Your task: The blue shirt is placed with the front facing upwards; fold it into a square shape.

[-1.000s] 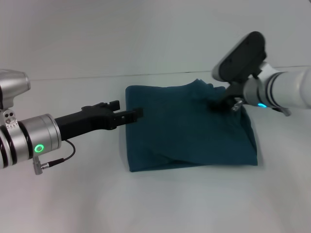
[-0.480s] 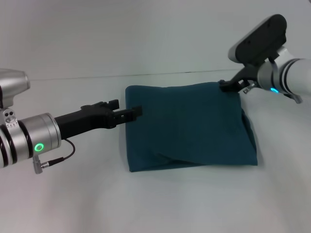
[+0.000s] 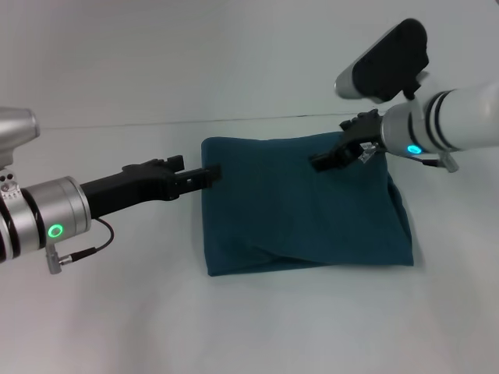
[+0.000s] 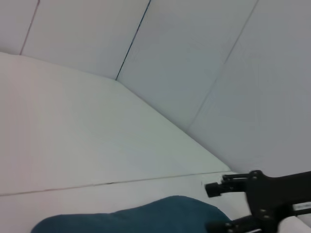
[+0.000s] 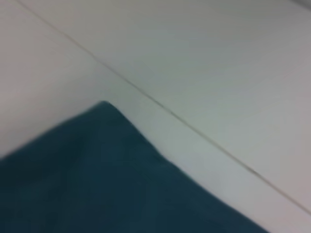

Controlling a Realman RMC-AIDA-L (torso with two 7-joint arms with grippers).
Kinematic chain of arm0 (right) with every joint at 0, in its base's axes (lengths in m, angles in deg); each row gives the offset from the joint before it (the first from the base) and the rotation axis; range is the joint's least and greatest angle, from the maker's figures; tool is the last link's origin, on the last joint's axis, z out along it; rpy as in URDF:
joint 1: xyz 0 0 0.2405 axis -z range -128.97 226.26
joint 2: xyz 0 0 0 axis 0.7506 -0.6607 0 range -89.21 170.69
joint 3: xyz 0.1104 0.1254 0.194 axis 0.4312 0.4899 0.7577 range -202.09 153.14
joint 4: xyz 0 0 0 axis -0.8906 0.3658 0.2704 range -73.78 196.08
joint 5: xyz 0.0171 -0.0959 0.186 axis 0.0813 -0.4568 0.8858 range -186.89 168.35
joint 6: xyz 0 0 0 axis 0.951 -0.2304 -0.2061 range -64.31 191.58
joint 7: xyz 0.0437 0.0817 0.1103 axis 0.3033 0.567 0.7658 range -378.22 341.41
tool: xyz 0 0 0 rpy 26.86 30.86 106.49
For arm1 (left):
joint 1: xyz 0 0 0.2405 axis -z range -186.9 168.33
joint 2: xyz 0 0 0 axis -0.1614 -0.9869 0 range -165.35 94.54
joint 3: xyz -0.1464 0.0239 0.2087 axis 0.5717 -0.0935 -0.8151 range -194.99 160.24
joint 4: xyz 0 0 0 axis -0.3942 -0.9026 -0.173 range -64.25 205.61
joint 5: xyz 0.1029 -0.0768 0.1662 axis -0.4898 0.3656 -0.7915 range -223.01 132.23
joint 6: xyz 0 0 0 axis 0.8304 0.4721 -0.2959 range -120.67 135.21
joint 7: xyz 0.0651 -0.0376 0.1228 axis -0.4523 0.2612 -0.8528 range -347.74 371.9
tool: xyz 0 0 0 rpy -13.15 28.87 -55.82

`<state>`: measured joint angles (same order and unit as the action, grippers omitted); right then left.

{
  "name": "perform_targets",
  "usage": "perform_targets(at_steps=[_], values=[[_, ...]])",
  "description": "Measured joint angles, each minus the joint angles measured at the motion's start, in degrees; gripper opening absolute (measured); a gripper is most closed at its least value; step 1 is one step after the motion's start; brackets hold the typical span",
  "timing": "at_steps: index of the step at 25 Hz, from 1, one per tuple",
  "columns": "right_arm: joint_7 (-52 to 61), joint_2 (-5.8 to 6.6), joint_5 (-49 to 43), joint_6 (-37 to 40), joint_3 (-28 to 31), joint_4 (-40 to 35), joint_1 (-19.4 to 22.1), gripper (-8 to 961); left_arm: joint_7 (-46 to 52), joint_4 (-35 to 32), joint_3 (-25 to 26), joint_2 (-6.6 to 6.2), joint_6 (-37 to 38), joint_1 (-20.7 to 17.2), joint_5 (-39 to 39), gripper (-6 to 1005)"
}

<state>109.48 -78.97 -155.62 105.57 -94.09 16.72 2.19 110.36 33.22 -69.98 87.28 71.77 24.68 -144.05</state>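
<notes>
Since the previous frame the right end effector (image 3: 326,160) has come in from the shirt's far right corner and now sits over the far right part of the cloth, while the left end effector (image 3: 209,176) has drawn back slightly to the shirt's left edge. The blue shirt (image 3: 304,206) lies on the white worktop (image 3: 249,319) folded into a roughly rectangular pad, plain side up, with no lettering showing; its near left corner carries a loose fold and the right edge bulges a little. The left end effector reaches in level from the left, its tips at the far left edge of the cloth; they are open and do not pinch the fabric. The right end effector points down and leftward at the cloth, and it is released. The left wrist view shows a rounded edge of the shirt (image 4: 131,218) with the right end effector (image 4: 218,206) beyond it. The right wrist view shows one corner of the shirt (image 5: 104,104) lying flat on the worktop (image 5: 218,73).
</notes>
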Motion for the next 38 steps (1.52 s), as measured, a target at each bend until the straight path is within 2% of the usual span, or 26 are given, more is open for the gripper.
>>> perform_targets(at_steps=[5, 8, 12, 25, 31, 38], values=[[0.5, 0.08, 0.9, 11.7, 2.4, -8.7, 2.4, 916, 0.4, -0.4, 0.0, -0.08, 0.1, -0.1, -1.1, 921], [1.7, 0.09, 0.7, 17.8, 3.5, -10.6, 2.7, 916, 1.0, -0.8, 0.0, -0.08, 0.1, -0.2, -1.8, 921], [2.2, 0.06, 0.6, 21.6, 4.5, -11.0, 3.6, 916, 1.2, -0.8, 0.1, -0.08, 0.0, -0.2, -2.0, 920], [2.2, -0.03, -2.5, 20.0, 3.7, -6.3, 4.9, 916, 1.2, -0.8, 0.1, -0.08, 0.0, 0.0, -2.0, 920], [4.2, 0.08, -7.9, 15.6, 4.4, -5.3, 5.4, 916, 1.2, -0.8, 0.1, -0.08, 0.0, 0.1, -2.0, 920], [4.0, 0.1, -7.6, 11.6, 6.3, -6.4, 5.9, 916, 1.2, -0.8, 0.0, 0.07, 0.0, -0.2, -2.0, 920]])
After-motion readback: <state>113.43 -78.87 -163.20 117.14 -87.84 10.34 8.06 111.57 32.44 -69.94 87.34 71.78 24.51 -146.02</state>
